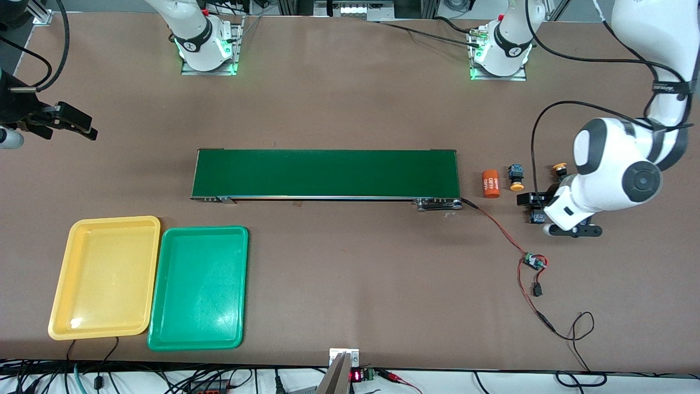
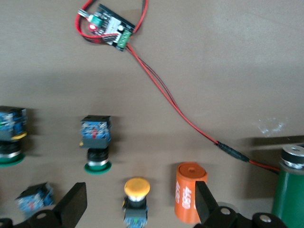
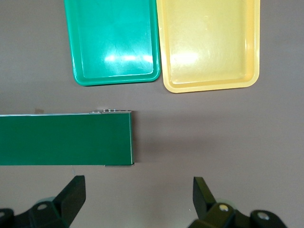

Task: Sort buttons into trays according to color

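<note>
The yellow tray (image 1: 76, 323) and the green tray (image 1: 164, 339) lie side by side near the front camera at the right arm's end; both also show in the right wrist view, yellow (image 3: 209, 80) and green (image 3: 114, 76). The buttons lie by the conveyor's end at the left arm's end. One yellow-capped button (image 1: 515, 178) lies beside an orange cylinder (image 1: 491, 183). A second yellow cap (image 1: 559, 168) and a blue body (image 1: 537, 217) peek out by the left arm. My left gripper (image 2: 139, 204) is open above a yellow-capped button (image 2: 137, 189). Two green-capped buttons (image 2: 97, 142) (image 2: 9, 137) lie close by. My right gripper (image 1: 82, 125) is open and empty, up in the air.
The long dark-green conveyor belt (image 1: 325, 173) runs across the table's middle. A red-and-black wire (image 1: 503, 232) leads from its end to a small circuit board (image 1: 533, 261), also in the left wrist view (image 2: 107, 26). The orange cylinder (image 2: 185, 190) lies under one left finger.
</note>
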Controlling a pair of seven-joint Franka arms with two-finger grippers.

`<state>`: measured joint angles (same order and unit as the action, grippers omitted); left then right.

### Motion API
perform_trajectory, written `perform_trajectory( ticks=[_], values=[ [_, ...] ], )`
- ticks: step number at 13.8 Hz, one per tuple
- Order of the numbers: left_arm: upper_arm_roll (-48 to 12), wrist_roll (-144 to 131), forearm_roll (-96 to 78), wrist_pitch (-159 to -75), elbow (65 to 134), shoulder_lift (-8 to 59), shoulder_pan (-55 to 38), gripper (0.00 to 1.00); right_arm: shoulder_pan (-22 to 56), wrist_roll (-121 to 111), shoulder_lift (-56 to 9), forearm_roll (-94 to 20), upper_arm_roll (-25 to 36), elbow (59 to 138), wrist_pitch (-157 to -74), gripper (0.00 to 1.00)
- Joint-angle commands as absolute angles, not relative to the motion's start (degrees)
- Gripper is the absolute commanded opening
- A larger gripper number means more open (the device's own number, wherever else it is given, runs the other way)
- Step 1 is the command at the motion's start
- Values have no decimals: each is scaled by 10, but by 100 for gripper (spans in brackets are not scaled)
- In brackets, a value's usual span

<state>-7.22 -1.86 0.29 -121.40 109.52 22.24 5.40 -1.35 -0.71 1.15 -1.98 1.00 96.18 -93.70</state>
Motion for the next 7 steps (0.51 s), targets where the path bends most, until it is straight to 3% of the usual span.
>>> perform_trajectory(
  ticks=[1, 7],
  values=[
    [-96, -17, 17, -1246, 1143, 204, 55, 100, -18, -11, 10, -15, 7, 951, -928, 100],
    [-120, -14, 18, -1248, 1165, 226, 54, 100, -16, -12, 10, -15, 7, 951, -927, 100]
  ],
)
